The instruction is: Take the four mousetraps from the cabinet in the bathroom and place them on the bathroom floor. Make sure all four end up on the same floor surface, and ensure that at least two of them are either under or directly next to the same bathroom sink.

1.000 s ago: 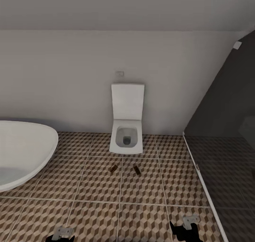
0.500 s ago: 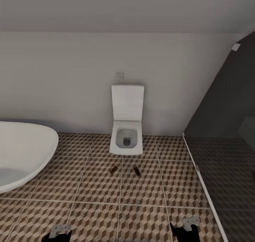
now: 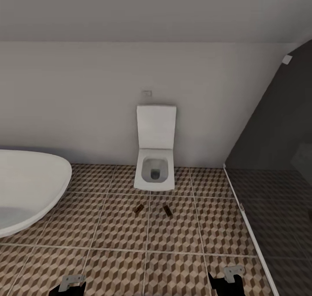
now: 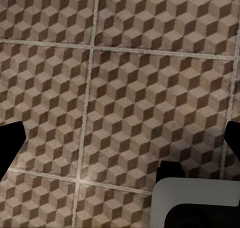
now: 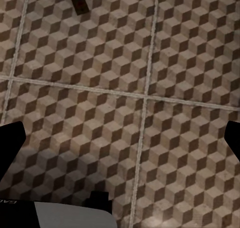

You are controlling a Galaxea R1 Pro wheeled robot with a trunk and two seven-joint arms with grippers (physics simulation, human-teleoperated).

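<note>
Two mousetraps, small brown boards, lie on the bathroom floor (image 3: 117, 226) just in front of the toilet: one mousetrap (image 3: 139, 208) to the left and the other mousetrap (image 3: 167, 209) to the right. The right wrist view catches one mousetrap (image 5: 79, 0) at its border. My left gripper (image 3: 70, 286) and right gripper (image 3: 231, 279) hang low over the tiles, well short of the traps. In the wrist views the left gripper (image 4: 120, 148) and right gripper (image 5: 120, 143) both stand open, with only tiles between the fingers. The cabinet and the sink are out of view.
A white toilet (image 3: 155, 166) stands against the far wall. A white oval bathtub (image 3: 26, 192) fills the left side. At the right, a dark tiled shower area (image 3: 277, 201) begins behind a pale floor strip (image 3: 247, 222).
The whole picture has slid down a little, so the camera has moved. The left gripper still sits at the picture's bottom edge. The two mousetraps have not moved.
</note>
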